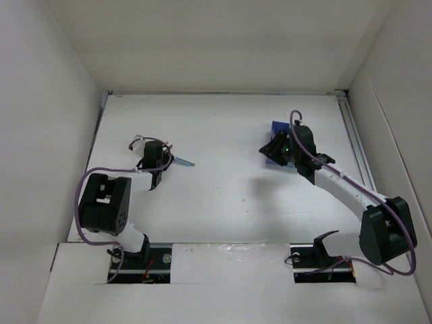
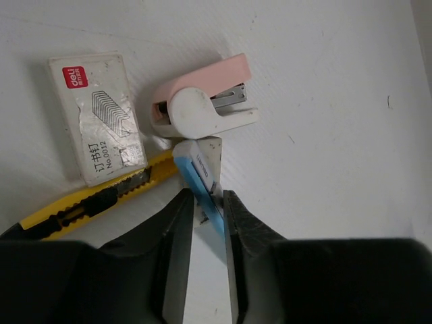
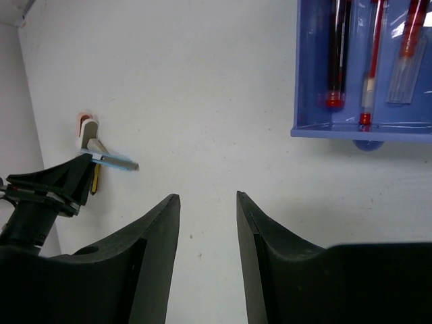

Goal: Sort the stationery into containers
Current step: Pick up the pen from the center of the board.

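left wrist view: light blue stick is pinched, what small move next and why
Probably a short straight lift. The left gripper looks shut on the flat light-blue stick, whose end sits close by the pink and white stapler and yellow utility knife; rising first should avoid dragging them.

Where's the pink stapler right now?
Left arm's side: in the left wrist view the pink stapler lies just beyond the left gripper, right of the white staple box, at the tip of the gripped light-blue pen.

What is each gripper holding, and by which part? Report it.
The left gripper is shut on the light-blue item, pinching one end; the rest sticks out ahead. The right gripper is open and holds nothing.
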